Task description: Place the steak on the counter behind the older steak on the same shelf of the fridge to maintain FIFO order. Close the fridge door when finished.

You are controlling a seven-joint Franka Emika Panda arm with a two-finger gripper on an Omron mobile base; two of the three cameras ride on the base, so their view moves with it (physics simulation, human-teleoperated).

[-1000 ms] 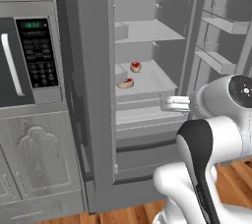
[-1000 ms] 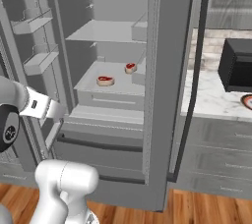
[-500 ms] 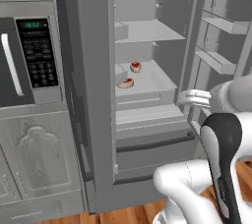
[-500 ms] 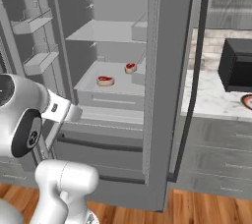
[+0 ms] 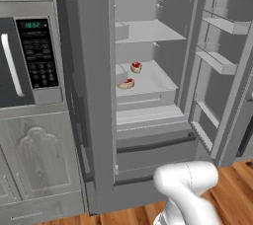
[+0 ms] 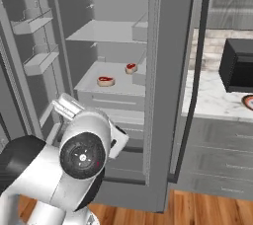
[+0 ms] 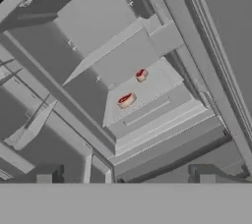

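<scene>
The hand (image 7: 125, 179) gapes empty before the fridge (image 5: 163, 179); two steaks share its shelf (image 5: 153, 87).

Two steaks are counted in the fridge (image 5: 94, 95), both on one shelf (image 5: 148, 91), well ahead of the gripper (image 7: 125, 176): the steak (image 5: 136, 66) farther from it and the older steak (image 5: 126, 84) nearer to it. Two fridge doors are seen swung open, one on either side of the gripper. One higher bare shelf (image 5: 143, 31) is counted above the steaks. Door bins (image 5: 217, 58) are made out on both doors. One microwave (image 5: 27, 61) and one counter (image 6: 217, 100) are counted.
</scene>
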